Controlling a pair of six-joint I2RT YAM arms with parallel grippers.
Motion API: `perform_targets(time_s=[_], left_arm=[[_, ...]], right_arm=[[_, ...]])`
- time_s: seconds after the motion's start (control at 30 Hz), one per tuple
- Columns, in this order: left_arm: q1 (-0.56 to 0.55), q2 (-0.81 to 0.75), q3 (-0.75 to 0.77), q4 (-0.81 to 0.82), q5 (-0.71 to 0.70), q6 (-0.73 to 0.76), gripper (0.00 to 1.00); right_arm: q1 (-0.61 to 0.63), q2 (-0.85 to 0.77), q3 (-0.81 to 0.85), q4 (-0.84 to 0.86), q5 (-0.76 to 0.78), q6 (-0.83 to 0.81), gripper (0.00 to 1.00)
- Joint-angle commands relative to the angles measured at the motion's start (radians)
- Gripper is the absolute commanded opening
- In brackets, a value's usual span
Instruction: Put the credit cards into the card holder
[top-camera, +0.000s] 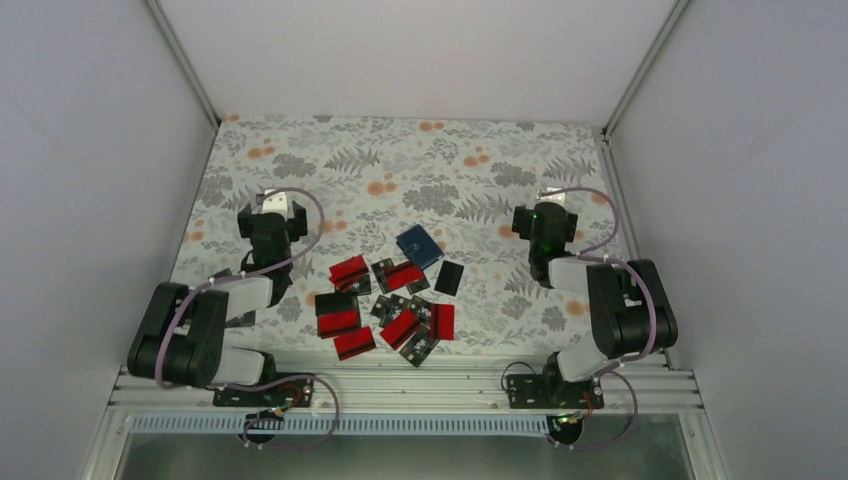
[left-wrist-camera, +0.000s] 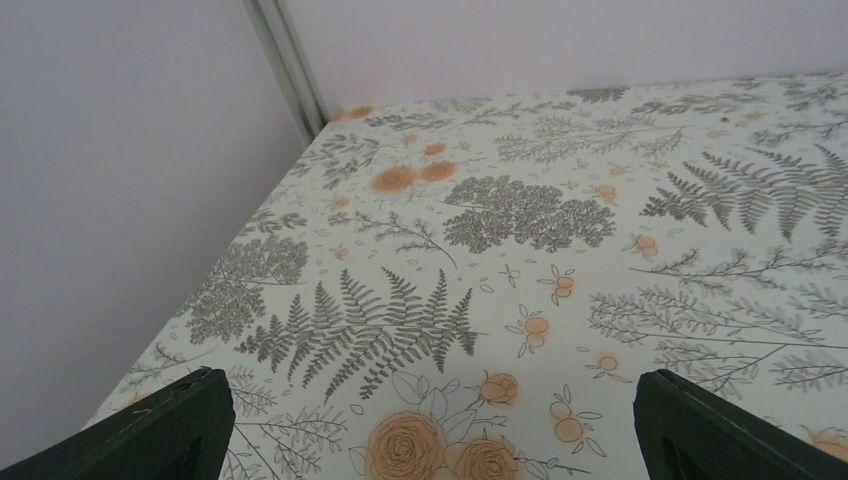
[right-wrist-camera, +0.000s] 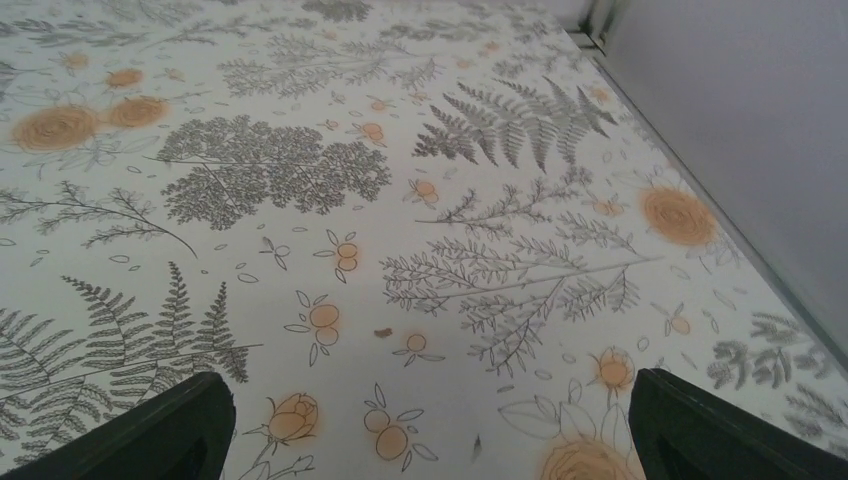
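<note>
Lying between the arms in the top view, small flat red-and-black credit cards (top-camera: 400, 327) cluster near the front edge, with the matte navy-blue folding card holder (top-camera: 420, 246) just beyond them. The left gripper (top-camera: 282, 204) and right gripper (top-camera: 553, 200) stand well aside. Card print is too small to read. Left wrist view: black fingers (left-wrist-camera: 170, 425) spread wide, empty, over floral tablecloth (left-wrist-camera: 500, 220). Right wrist view: likewise.

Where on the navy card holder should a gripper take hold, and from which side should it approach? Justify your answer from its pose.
Probably its far edges, from above on the far side. The card holder lies flat and turned cornerwise; red credit cards crowd its near edge, while its far edges border bare tablecloth.
</note>
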Motion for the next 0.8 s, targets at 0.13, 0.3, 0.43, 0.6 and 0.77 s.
perform_targets(time_s=[0.13,0.3,0.43,0.6,0.77], left_arm=[[0.053,0.158,-0.078,0.442,0.042,0.065,1.00],[0.140,0.200,-0.145,0.569,0.221,0.026,1.00],[0.158,0.228,-0.159,0.639,0.270,0.031,1.00],[0.149,0.212,-0.148,0.595,0.291,0.044,1.00],[0.150,0.215,-0.149,0.596,0.291,0.045,1.00]], right_arm=[[-0.154,-0.009,-0.099,0.400,-0.386,-0.057,1.00],[-0.179,-0.014,-0.231,0.608,-0.536,-0.096,1.00],[-0.182,-0.018,-0.237,0.615,-0.548,-0.096,1.00],[-0.183,-0.019,-0.237,0.615,-0.550,-0.097,1.00],[-0.183,-0.018,-0.238,0.614,-0.552,-0.096,1.00]])
